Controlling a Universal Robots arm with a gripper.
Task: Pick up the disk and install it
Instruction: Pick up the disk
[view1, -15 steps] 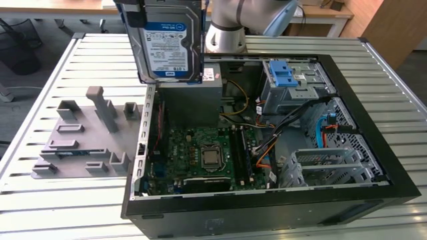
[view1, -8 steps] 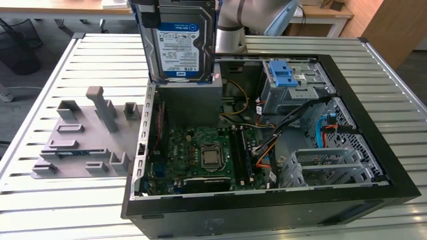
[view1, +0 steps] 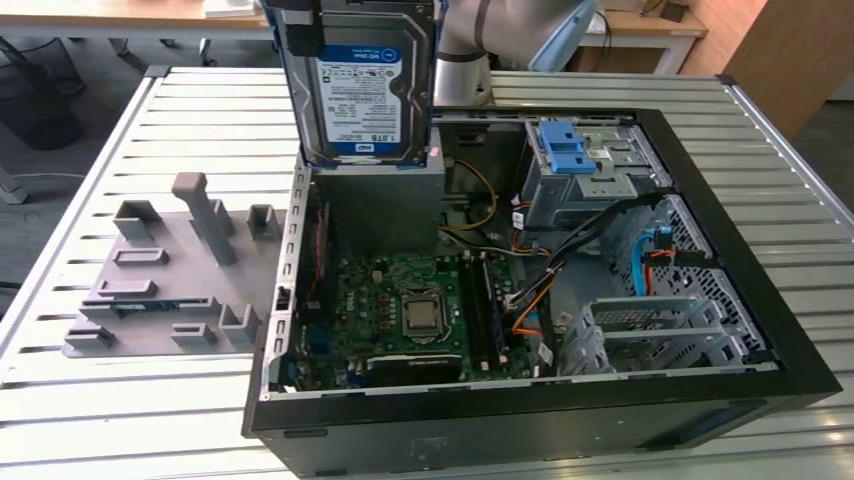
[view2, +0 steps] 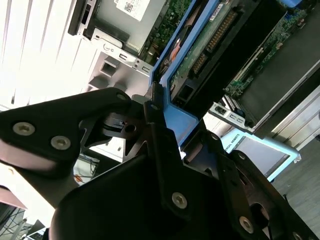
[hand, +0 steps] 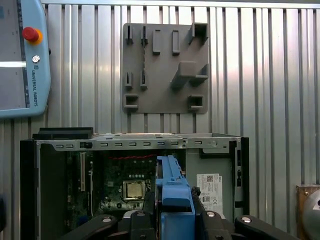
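The disk (view1: 363, 85) is a silver hard drive with a white-and-blue label in a blue carrier frame. It hangs upright in the air over the back left part of the open computer case (view1: 534, 425), just above the grey metal box (view1: 380, 205). In the second wrist view my gripper (view2: 165, 120) is shut on the blue frame of the disk (view2: 210, 45), whose circuit-board side faces the camera. In the first wrist view the disk's blue frame (hand: 172, 192) stands edge-on between my black fingers (hand: 142, 220), above the case interior.
The case lies open on a slatted metal table (view1: 120, 140), showing its motherboard (view1: 400, 310) and a drive cage with a blue bracket (view1: 574, 150). A grey fixture plate (view1: 160, 290) lies beside the case at the exterior view's left. A teach pendant (hand: 22, 60) rests on the table.
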